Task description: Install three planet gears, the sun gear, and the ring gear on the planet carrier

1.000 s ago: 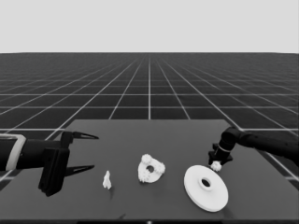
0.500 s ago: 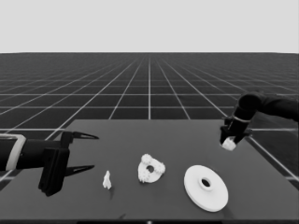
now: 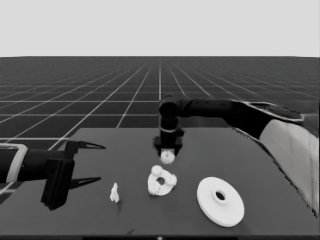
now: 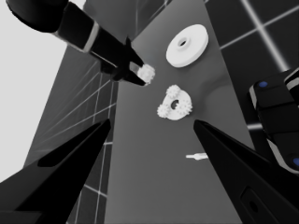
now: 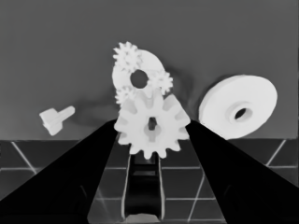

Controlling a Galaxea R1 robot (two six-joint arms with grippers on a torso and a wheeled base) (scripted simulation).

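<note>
Right gripper jaws grip a gear, seemingly above the smaller round part; left gripper jaws open.

Three gears on smaller round part

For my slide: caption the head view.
Right gripper holds a gear above the smaller round part carrying three gears; left gripper waits.

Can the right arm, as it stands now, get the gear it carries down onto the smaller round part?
Probably yes. The right gripper holds a gear just beyond the smaller round part, whose centre hole shows bare among three seated gears. Nothing lies between; the left gripper waits aside.
</note>
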